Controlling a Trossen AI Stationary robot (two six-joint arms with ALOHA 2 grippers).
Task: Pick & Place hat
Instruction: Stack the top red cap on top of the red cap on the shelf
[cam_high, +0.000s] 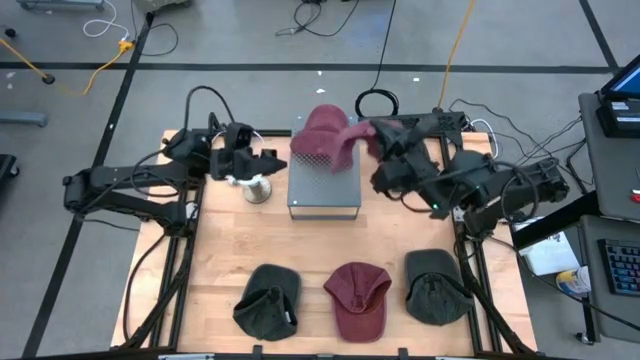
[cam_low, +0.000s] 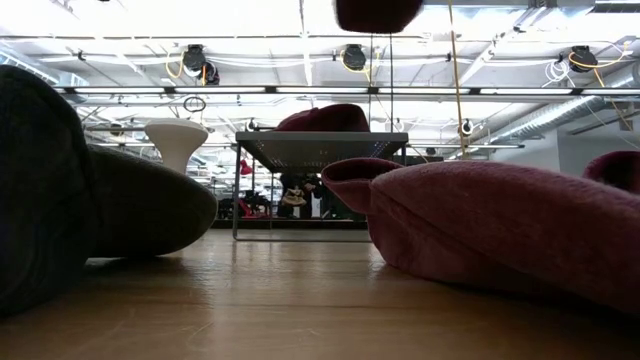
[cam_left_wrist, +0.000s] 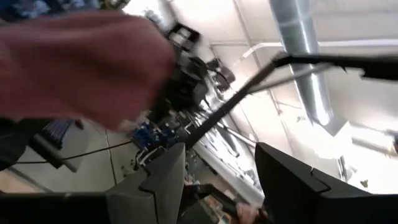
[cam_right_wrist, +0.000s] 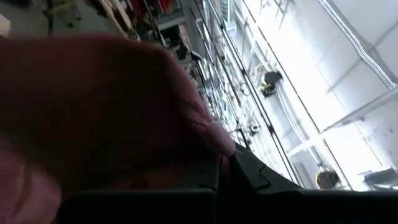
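From above, a soft maroon fabric cap (cam_high: 328, 140) drapes over the far edge of a grey metal box stand with a perforated top (cam_high: 323, 186), at about 12 o'clock on the pale wooden table (cam_high: 220, 250). The right gripper (cam_high: 368, 132) reaches in from 3 o'clock and is clenched on the cap's edge; its wrist view is filled with bunched maroon cloth (cam_right_wrist: 93, 118) pressed against the dark fingers, a detail the overhead view cannot give. The left gripper (cam_high: 278, 160) sits just beside the stand at 9 o'clock with its fingers (cam_left_wrist: 155, 183) parted and nothing between them; the blurred maroon mass (cam_left_wrist: 81, 65) ahead of it is probably the same cap.

The high view shows the near row: a dark olive cap (cam_high: 268, 299), a second maroon cap (cam_high: 358, 298) and another dark olive cap (cam_high: 437, 286). The low view shows their rounded, nubby sides, and a white mushroom-shaped stand (cam_low: 176, 142) on a round metal base (cam_high: 257, 190).
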